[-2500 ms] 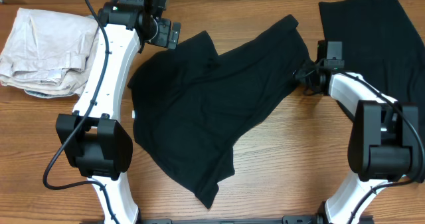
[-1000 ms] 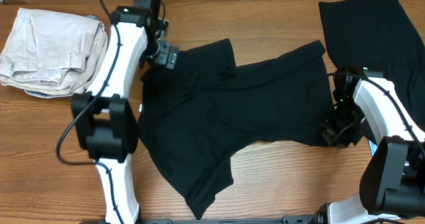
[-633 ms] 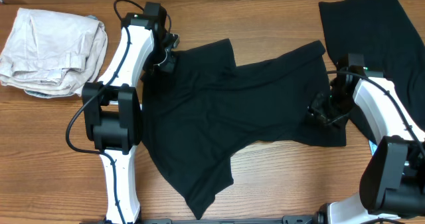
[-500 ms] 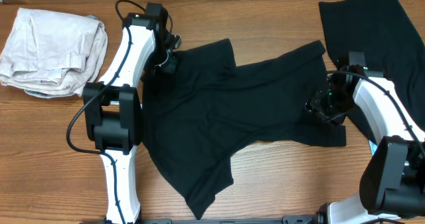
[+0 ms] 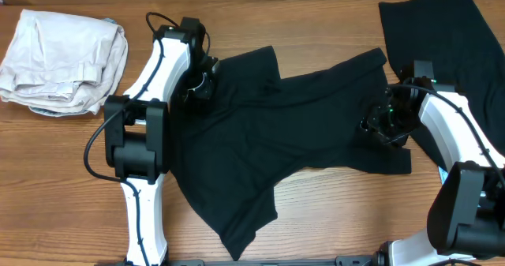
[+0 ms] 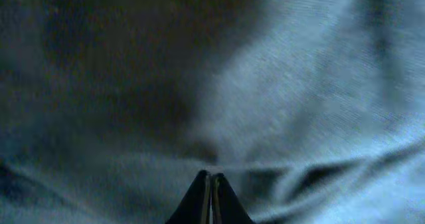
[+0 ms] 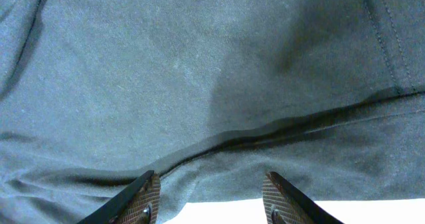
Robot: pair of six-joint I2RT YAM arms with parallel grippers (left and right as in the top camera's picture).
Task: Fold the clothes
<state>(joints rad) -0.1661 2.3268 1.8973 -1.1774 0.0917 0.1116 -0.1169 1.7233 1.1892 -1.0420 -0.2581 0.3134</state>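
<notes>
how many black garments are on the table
2. A shirt is spread across the middle, and a second garment lies at the far right corner, running out of frame. Anything lying under them would be hidden.

A robotics lab bench, seemingly: left arm [image 5: 154, 65] and right arm [image 5: 465, 136] (both cabled) mounted on a wood-grain table [image 5: 331, 211].

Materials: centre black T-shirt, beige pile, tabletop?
Black T-shirt: thin matte knit, likely cotton jersey; fine texture, soft wrinkles. Beige pile: heavier matte woven cloth, stitched seams. Tabletop: wood or wood-look laminate; grain lines, smooth finish.
</notes>
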